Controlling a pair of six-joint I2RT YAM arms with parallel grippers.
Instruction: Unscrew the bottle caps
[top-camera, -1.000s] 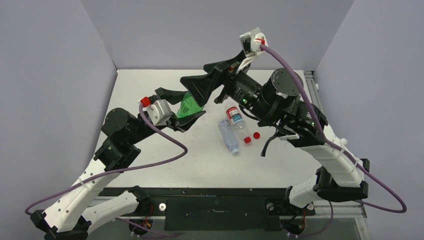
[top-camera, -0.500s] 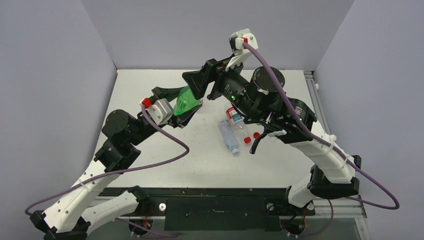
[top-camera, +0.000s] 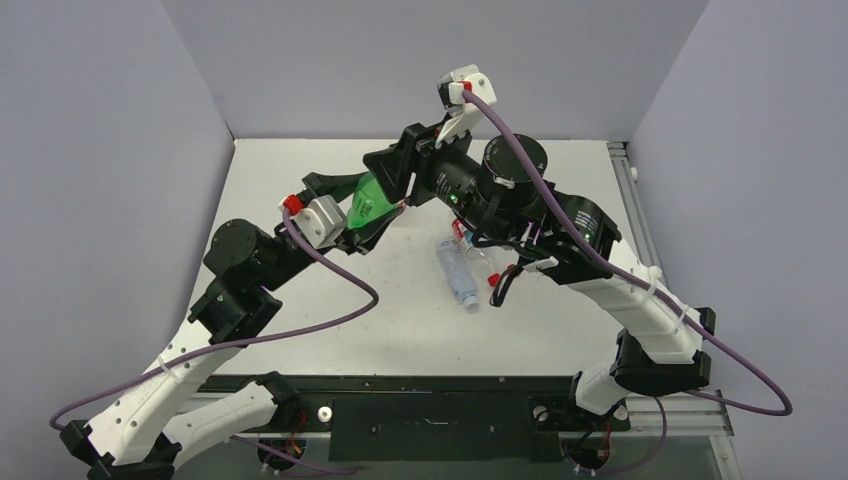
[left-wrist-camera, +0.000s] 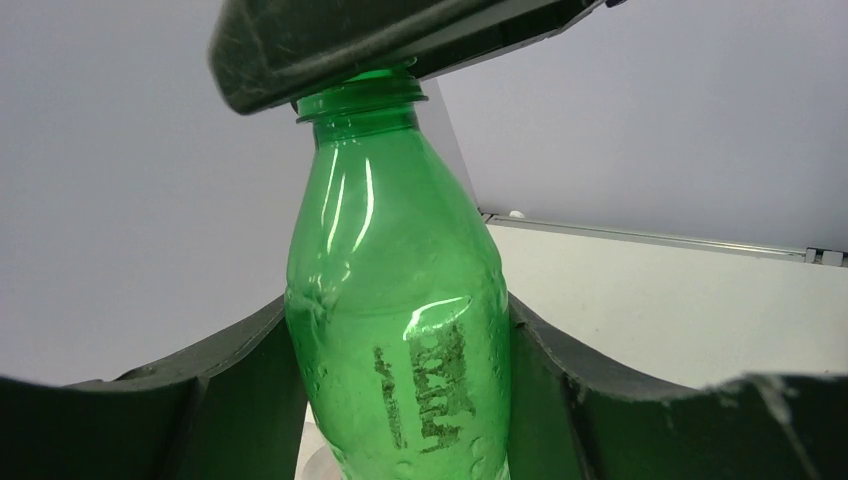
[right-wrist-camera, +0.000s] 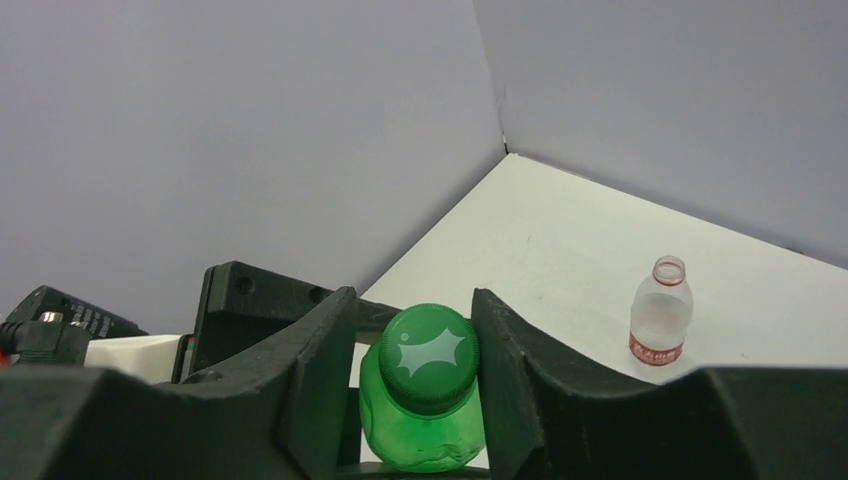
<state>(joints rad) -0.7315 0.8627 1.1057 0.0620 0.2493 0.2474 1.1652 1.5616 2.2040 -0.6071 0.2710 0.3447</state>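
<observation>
Left gripper (top-camera: 372, 212) is clamped round the body of the green bottle (left-wrist-camera: 400, 300), held tilted in the air above the table (top-camera: 400, 320). Right gripper (top-camera: 393, 168) sits over the neck, its fingers (right-wrist-camera: 505, 350) flanking the green cap (right-wrist-camera: 428, 355). One finger touches the cap, with a thin gap by the other; can't tell if it's gripping. A capless red-label bottle (right-wrist-camera: 661, 312) stands on the table. A clear bottle (top-camera: 455, 272) lies mid-table.
</observation>
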